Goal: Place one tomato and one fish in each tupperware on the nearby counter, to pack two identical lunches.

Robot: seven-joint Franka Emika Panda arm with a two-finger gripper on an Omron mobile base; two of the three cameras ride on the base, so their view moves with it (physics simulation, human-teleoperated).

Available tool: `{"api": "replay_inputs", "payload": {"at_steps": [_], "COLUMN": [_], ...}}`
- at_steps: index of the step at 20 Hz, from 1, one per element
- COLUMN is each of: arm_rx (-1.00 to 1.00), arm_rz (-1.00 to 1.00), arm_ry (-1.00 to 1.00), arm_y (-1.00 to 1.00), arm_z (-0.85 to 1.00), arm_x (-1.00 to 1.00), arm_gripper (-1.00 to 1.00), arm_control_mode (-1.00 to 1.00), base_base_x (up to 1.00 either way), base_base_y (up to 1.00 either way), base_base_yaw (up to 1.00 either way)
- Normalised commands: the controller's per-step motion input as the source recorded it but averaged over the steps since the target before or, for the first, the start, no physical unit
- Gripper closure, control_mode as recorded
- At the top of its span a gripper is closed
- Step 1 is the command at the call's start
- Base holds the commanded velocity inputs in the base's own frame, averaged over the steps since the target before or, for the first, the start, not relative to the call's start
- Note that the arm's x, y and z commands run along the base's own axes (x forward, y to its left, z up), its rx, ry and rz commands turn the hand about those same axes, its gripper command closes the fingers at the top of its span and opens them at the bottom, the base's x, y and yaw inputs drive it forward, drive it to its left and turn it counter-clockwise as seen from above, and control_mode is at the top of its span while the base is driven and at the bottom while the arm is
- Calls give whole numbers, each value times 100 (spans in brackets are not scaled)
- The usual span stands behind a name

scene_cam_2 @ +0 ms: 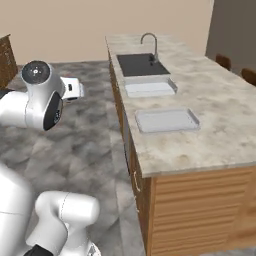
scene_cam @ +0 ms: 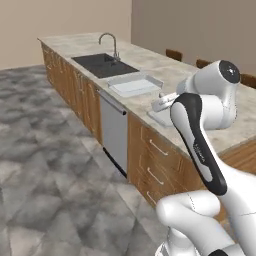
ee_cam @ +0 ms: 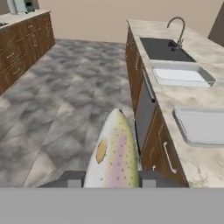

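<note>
A long speckled fish point(ee_cam: 113, 151) sticks out forward from my gripper point(ee_cam: 111, 179), which is shut on it above the floor, left of the counter point(ee_cam: 205, 48). On the stone top lie two shallow pale tupperwares, both bare inside: the near one point(ee_cam: 202, 126) point(scene_cam_2: 167, 120) and the far one point(ee_cam: 181, 75) point(scene_cam_2: 150, 88) beside the sink. In the left base view my arm hides part of the near tupperware point(scene_cam: 161, 116), and the far tupperware point(scene_cam: 134, 84) shows whole. The tomato is out of view.
A dark sink point(scene_cam_2: 137, 64) with a curved faucet point(scene_cam_2: 150, 42) sits at the counter's far end. A steel dishwasher front point(scene_cam: 114, 131) lies under the counter edge. Dark chairs point(scene_cam: 173, 54) stand behind it. Another wooden cabinet run point(ee_cam: 19, 41) lies across the open grey floor.
</note>
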Motion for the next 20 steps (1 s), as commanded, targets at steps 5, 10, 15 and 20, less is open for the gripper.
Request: {"api": "replay_inputs", "payload": {"at_steps": [5,10,15,20], "arm_rx": [0,0,0,0], "arm_rz": [0,0,0,0], "arm_ry": [0,0,0,0], "arm_y": [0,0,0,0], "arm_z": [0,0,0,0], "arm_x": [0,0,0,0], "arm_gripper": [100,100,100,100], "arm_control_mode": [100,100,100,100], "base_base_x": [27,33,41,44], "base_base_y": [99,100,100,100], "base_base_yaw": [-66,-63,-59,-60]}}
